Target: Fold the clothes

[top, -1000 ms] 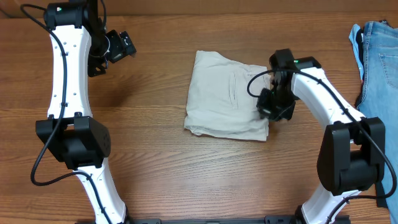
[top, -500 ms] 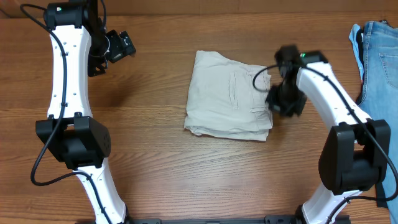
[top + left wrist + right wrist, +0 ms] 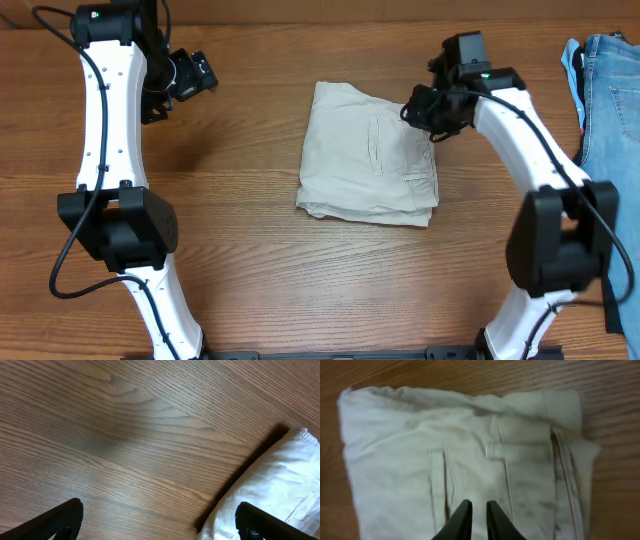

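Right gripper (image 3: 420,108) moved from khaki shorts (image 3: 368,165) right edge to their far-right corner, fingers nearly together, empty. Left gripper (image 3: 195,72) splayed, well left of them. Risk: snagging top layer, unfolding it.

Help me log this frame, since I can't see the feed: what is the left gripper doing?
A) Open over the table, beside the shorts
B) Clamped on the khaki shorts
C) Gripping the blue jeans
A: in the left wrist view the left gripper has its fingers wide apart with only the wooden table between them, and the folded khaki shorts lie untouched off to one side.
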Controlling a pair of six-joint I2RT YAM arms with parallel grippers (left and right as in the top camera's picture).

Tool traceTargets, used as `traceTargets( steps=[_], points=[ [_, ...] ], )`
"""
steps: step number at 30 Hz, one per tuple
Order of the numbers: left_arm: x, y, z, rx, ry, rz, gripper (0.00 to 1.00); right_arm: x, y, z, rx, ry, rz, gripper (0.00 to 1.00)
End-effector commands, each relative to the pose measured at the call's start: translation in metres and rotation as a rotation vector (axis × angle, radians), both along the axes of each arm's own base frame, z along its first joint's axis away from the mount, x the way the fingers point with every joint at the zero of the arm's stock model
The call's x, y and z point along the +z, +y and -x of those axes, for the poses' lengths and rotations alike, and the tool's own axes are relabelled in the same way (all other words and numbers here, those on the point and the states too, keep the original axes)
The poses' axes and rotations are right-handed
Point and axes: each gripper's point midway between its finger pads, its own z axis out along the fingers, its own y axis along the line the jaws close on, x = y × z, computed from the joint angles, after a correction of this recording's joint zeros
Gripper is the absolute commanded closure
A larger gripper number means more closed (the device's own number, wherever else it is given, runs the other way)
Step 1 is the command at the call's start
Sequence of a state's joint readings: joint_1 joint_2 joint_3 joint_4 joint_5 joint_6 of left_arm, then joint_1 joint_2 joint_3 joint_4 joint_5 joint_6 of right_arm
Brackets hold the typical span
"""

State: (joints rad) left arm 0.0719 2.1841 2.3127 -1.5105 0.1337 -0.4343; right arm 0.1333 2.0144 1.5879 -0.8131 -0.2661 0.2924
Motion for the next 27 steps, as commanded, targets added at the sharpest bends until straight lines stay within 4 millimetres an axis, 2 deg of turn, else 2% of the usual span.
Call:
traceTargets(
  steps=[1, 3, 7, 10, 13, 14, 16, 20, 25, 27],
  points=[
    [0.009, -0.001, 0.000, -0.025, -0.023, -0.019, 0.00, -0.029, 0.006, -0.008, 0.046, 0.018, -0.009, 0.89],
    [0.009, -0.001, 0.000, -0.025, -0.023, -0.020, 0.00, -0.039, 0.002, -0.014, 0.030, 0.012, 0.013, 0.90],
    [0.009, -0.001, 0.000, -0.025, -0.023, -0.020, 0.00, -0.051, -0.026, -0.026, -0.039, -0.016, 0.146, 0.90],
    [0.009, -0.001, 0.000, -0.025, -0.024, -0.020, 0.00, -0.056, -0.042, -0.028, -0.072, -0.016, 0.221, 0.90],
    [0.009, -0.001, -0.001, -0.025, -0.027, -0.020, 0.00, -0.059, -0.059, -0.031, -0.119, -0.021, 0.295, 0.90],
    [0.009, -0.001, -0.001, -0.025, -0.027, -0.020, 0.00, -0.057, -0.071, -0.031, -0.186, -0.021, 0.346, 0.90],
    [0.009, -0.001, -0.001, -0.028, -0.027, -0.020, 0.00, -0.051, -0.083, -0.029, -0.255, -0.011, 0.398, 0.90],
    [0.009, -0.001, -0.001, -0.035, -0.028, -0.023, 0.00, -0.025, -0.085, -0.023, -0.271, 0.033, 0.403, 0.96],
    [0.009, -0.001, -0.001, -0.035, -0.028, -0.022, 0.00, 0.049, -0.070, -0.002, -0.260, 0.089, 0.330, 0.96],
    [0.009, -0.001, -0.001, -0.035, -0.027, -0.022, 0.00, 0.079, -0.055, 0.014, -0.228, 0.105, 0.254, 0.96]
  ],
)
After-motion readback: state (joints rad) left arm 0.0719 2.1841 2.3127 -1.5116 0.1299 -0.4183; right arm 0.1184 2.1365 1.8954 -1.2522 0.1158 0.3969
